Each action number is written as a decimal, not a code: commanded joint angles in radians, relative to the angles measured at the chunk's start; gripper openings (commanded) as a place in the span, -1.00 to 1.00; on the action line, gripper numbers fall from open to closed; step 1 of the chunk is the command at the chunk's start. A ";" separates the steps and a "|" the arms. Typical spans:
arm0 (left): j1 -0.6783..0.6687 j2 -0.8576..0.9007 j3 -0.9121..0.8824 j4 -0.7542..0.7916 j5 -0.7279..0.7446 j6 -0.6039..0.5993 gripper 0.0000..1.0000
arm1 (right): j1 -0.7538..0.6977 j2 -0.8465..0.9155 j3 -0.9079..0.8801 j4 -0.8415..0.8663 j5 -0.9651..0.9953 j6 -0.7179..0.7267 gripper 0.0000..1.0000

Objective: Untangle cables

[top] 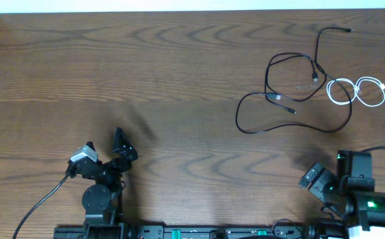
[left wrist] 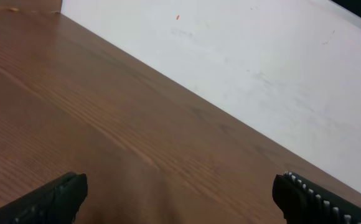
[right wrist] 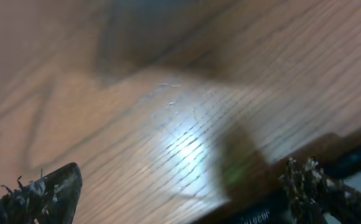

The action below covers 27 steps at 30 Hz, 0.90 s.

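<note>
- Cables [top: 318,74]: black ones looped together, white cable [top: 356,93] just beside, far right on your table [top: 113,60].
- Your left gripper [left wrist: 180,199] and right gripper [right wrist: 180,193]: both released, empty, near edge.

Dark wooden table [top: 146,79] against a white wall [left wrist: 280,74].

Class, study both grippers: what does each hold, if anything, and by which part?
Nothing is held: the left gripper and right gripper both have open jaws, well apart from the cables.
</note>
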 commanded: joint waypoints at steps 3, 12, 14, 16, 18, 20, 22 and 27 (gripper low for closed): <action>0.000 -0.006 -0.023 -0.035 0.005 0.021 0.99 | 0.000 0.021 -0.101 0.048 -0.133 0.048 0.99; 0.000 -0.006 -0.023 -0.035 0.005 0.021 0.99 | 0.000 0.026 -0.140 0.048 -0.154 0.048 0.99; 0.000 -0.006 -0.023 -0.035 0.005 0.021 0.99 | 0.000 0.025 -0.140 0.048 -0.154 0.048 0.99; 0.000 -0.006 -0.023 -0.035 0.005 0.021 0.99 | -0.002 0.008 -0.143 0.043 -0.155 0.048 0.98; 0.000 -0.006 -0.023 -0.035 0.005 0.021 0.99 | -0.002 -0.025 -0.146 0.037 -0.158 0.048 0.98; 0.000 -0.006 -0.023 -0.035 0.005 0.021 0.99 | -0.002 -0.060 -0.146 0.037 -0.162 0.048 0.99; 0.000 -0.006 -0.023 -0.035 0.005 0.021 0.99 | -0.002 -0.110 -0.146 0.038 -0.164 0.048 0.99; 0.000 -0.006 -0.023 -0.035 0.005 0.021 0.99 | -0.006 -0.251 -0.149 0.039 -0.165 0.048 0.98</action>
